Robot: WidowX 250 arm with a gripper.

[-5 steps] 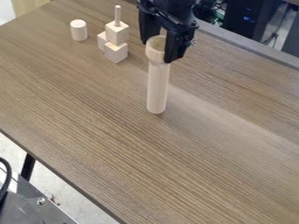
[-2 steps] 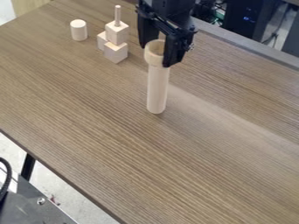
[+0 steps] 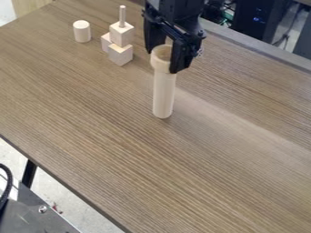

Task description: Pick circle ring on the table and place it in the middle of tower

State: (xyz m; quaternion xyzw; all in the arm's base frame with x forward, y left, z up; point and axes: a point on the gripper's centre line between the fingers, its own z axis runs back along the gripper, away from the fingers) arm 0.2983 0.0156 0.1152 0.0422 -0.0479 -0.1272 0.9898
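The gripper (image 3: 162, 60) hangs in the upper middle, shut on the pale wooden ring (image 3: 162, 65), one finger on each side of it. Directly below, a tall wooden cylinder, the tower (image 3: 163, 95), stands upright on the table. The ring's lower edge hides the top of the cylinder; whether it is around the top or just above it, I cannot tell.
Left of the gripper stands a stack of small wooden cubes (image 3: 121, 53) with a thin peg (image 3: 122, 17) upright on it. A short wooden cylinder (image 3: 82, 32) is farther left. The table's far edge (image 3: 261, 48) runs behind the arm.
The gripper has come down a little with the ring in it, and the ring now hides more of the cylinder's upper part. The cylinder and the cubes have not moved.
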